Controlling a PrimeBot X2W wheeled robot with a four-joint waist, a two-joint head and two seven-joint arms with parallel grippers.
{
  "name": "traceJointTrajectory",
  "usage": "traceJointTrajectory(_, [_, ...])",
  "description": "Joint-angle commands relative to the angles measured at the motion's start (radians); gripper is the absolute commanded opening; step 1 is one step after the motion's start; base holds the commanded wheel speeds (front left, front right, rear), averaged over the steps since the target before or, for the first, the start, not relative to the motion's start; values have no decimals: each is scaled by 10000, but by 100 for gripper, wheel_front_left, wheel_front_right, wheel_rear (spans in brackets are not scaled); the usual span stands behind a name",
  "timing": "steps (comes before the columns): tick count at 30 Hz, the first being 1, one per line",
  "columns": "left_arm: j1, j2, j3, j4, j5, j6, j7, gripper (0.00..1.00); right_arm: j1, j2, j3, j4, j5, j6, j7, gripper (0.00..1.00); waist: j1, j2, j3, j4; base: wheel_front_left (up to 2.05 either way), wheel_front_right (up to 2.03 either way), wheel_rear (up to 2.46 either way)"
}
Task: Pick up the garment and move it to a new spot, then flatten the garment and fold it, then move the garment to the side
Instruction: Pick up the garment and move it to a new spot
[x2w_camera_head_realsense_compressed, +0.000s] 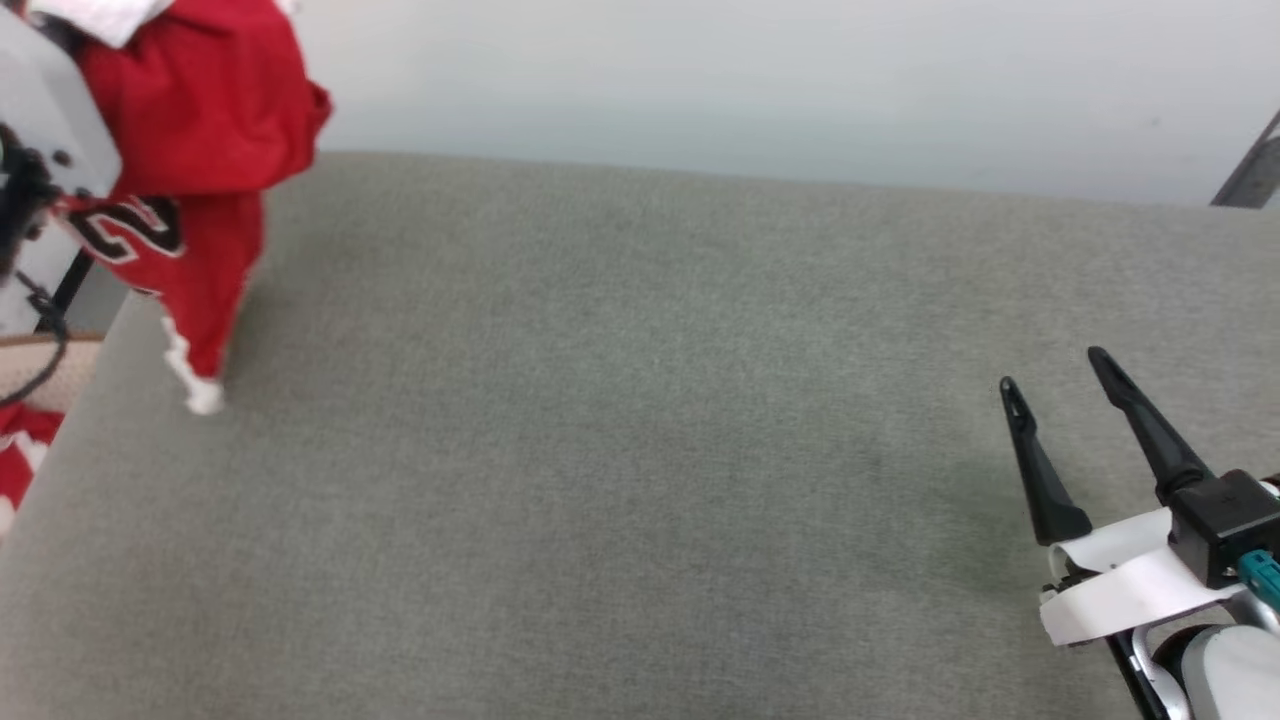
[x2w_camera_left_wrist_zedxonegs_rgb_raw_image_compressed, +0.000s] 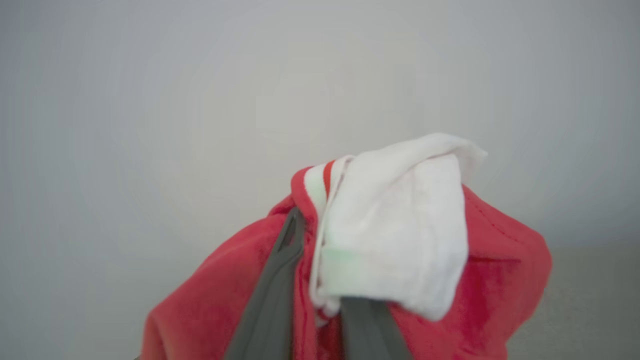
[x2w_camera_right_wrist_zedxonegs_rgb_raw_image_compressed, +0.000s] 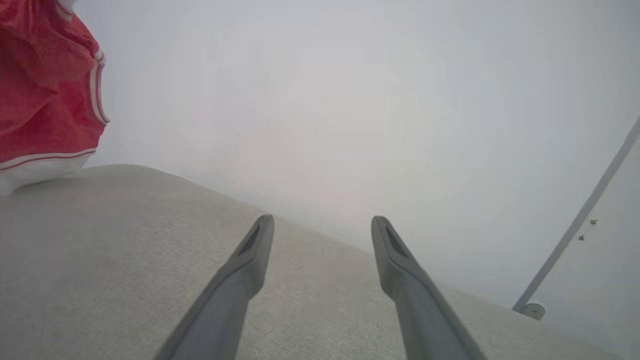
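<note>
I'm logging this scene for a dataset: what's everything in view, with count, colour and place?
garment: one, red with white, hanging from the left tool, far left
surface: one, grey fabric, across the foreground
wall: one, pale, behind
basket: one, beige, past the surface's left edge
cloth bundle: one, red and white, in the basket
strut: one, grey, upper right
left tool: one, dark fingers, shut on the garment
right tool: one, dark fingers, open, over the surface at lower right
</note>
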Motion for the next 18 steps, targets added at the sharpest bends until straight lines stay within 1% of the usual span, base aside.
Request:
traceJointTrajectory(1, [206,-4,-51,-267,-48,4,138,0,186,41,-130,40,-56,-14,-61,100,0,0,-226,-228,0,0,0])
traceJointTrajectory(4, [425,-9,-130,-1084,-152,125,561,0,286,113,-408,115,-150,-14,-109,100,0,0,-374,-453,0,0,0])
traceJointTrajectory(11, [1202,-79,-304,-3150,-505,560,1570,0,580,277,-1129,258,-412,-14,-182,100,0,0,-677,-1173,0,0,0])
traceJointTrajectory(18, [1950,-211,-565,-4998,-691,1172,2462,0,850,445,-1552,357,-629,-14,-234,100,0,0,-881,-2071,0,0,0])
